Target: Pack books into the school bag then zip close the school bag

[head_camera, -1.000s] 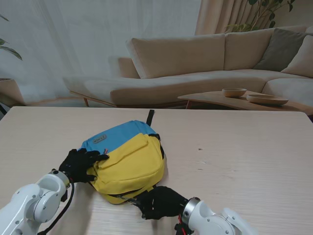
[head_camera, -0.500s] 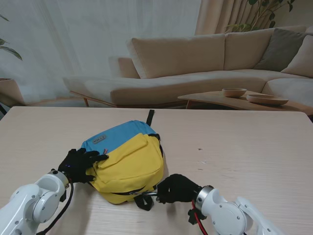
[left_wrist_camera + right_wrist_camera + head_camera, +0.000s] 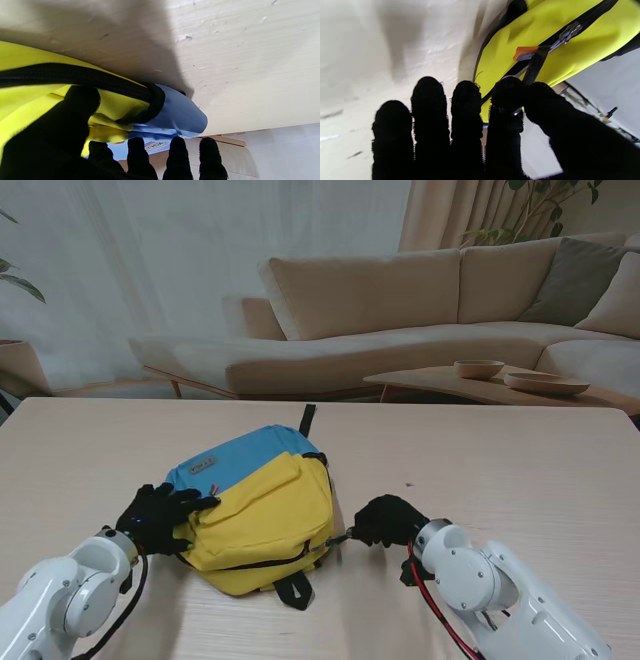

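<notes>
One blue and yellow fabric school bag (image 3: 255, 505) lies on one pale wooden desk (image 3: 520, 480). It carries one black zip line (image 3: 262, 563) along its yellow side, one black webbing strap (image 3: 296, 590) at its near end and one black top loop (image 3: 307, 419) at its far end. Two black-gloved hands are in view: one left hand (image 3: 160, 517) and one right hand (image 3: 388, 521). Beyond the desk stand one beige sofa (image 3: 400, 310) and one low wooden coffee table (image 3: 440, 385), which bears two shallow wooden bowls (image 3: 478, 368). No books can be counted in any view.
</notes>
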{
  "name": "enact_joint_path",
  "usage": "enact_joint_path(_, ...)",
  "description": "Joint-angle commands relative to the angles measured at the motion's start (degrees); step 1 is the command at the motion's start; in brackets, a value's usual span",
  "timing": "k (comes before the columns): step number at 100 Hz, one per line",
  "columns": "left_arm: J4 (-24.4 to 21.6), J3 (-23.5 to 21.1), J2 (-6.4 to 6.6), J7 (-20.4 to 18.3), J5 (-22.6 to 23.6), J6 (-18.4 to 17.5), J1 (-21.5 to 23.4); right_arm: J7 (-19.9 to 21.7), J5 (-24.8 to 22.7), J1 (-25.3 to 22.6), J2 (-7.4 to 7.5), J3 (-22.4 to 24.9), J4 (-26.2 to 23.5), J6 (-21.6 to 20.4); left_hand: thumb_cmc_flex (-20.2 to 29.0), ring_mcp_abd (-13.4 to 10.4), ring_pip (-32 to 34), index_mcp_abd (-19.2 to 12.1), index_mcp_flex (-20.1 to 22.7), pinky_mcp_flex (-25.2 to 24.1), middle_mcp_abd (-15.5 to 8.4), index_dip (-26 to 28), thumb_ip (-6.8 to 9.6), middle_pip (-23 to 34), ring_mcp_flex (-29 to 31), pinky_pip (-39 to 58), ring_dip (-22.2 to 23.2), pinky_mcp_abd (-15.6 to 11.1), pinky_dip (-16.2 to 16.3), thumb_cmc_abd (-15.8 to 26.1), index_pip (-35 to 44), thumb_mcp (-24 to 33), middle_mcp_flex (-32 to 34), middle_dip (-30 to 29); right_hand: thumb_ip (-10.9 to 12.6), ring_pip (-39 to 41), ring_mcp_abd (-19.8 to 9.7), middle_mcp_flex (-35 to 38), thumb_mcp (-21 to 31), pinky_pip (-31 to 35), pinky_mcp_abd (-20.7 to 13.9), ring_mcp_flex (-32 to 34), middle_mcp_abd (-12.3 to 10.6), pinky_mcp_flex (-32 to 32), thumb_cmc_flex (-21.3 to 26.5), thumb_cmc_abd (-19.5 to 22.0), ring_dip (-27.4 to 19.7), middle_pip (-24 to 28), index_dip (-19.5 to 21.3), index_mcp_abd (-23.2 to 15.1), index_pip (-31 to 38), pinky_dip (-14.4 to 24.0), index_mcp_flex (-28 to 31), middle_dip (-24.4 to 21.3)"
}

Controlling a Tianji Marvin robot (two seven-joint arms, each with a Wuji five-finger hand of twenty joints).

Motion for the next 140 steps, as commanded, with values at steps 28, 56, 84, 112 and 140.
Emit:
enact_joint_path(28, 0.2, -0.7, 0.27, -1.7, 0.9, 0.1, 1.2, -4.7, 1.3, 8.1, -2.24, -2.8, 8.1, 5.3, 3.9, -1.3, -1.5, 1.9, 0.5, -0.7, 0.4, -0.8, -0.16, 0.7, -1.3, -2.7, 0.3, -0.9, 0.1, -2.1, 1.5, 4.7, -1.5, 1.2, 1.3, 0.4, 0.5, -0.3, -1.4, 2.7, 0.5, 1.2, 0.9, -0.3, -2.6, 0.1, 0.1, -0.1, 0.8, 1.9, 1.5, 1.1, 2.3, 0.7)
enact_joint_path(56, 0.2, -1.0, 0.29, -1.4, 1.0, -0.6, 1.3, -7.8, 2.5, 12.6, -3.57, -5.6, 13.1, 7.8, 3.9, -1.3, -1.5, 1.9, 0.5, -0.7, 0.3, -1.2, -0.13, 0.8, -1.3, -2.8, 0.3, -0.9, 0.1, -2.0, 1.5, 4.6, -1.4, 1.2, -1.6, -1.5, 0.5, -2.4, -0.7, 1.3, 0.3, -0.7, 0.9, -1.9, -1.5, -1.6, 0.1, -1.3, -3.5, 1.3, 0.8, 0.8, -0.6, 0.0)
enact_joint_path(84, -2.9, -1.4, -0.2, -3.0, -6.9, 0.2, 1.7, -5.8, 1.3, 9.2, -2.5, -2.3, 10.1, 4.6, 2.1, 0.5, -1.5, 3.5, -0.3, -1.4, 4.4, 9.7, 0.5, 2.9, -1.5, -5.1, 0.2, 0.9, 0.1, 2.6, 6.7, -1.8, -0.8, 0.5, -1.4, -1.7, 0.6, -2.3, -0.6, 1.2, 0.3, -0.6, 1.0, -1.9, -1.7, -1.2, 0.2, -1.3, -4.2, 1.4, 1.1, 0.8, -0.5, -0.3)
enact_joint_path(112, -8.0, -1.2, -0.47, -4.9, -11.9, 0.0, 1.2, -5.0, 0.8, 8.1, -2.14, -1.5, 8.9, 3.1, 1.6, 1.9, -1.1, 5.7, 0.1, -1.4, 6.1, 9.6, 1.09, 3.8, -1.3, -5.9, -0.1, 2.0, 1.4, 4.3, 7.6, -6.4, -0.3, -0.9, -1.4, -1.7, 0.6, -2.3, -0.7, 1.2, 0.3, -0.6, 1.0, -1.9, -1.6, -1.2, 0.3, -1.3, -4.6, 1.3, 1.3, 0.9, -0.6, -0.4)
enact_joint_path(140, -3.5, 6.9, -0.81, -4.3, -16.6, 6.5, -7.1, -3.7, 0.9, 5.1, -1.59, 0.8, 6.4, 0.7, 0.6, 2.5, -3.5, 8.9, -0.1, -1.7, 7.4, 4.5, 1.38, 1.4, -2.0, -10.1, -2.9, 2.5, -0.1, 5.0, 2.7, -9.2, -1.3, -3.9, -1.2, -1.8, 0.7, -2.0, -0.6, 1.2, 0.5, -0.2, 1.1, -1.7, -1.7, -1.0, 0.3, -1.2, -4.8, 1.6, 1.5, 0.9, -0.4, -0.5)
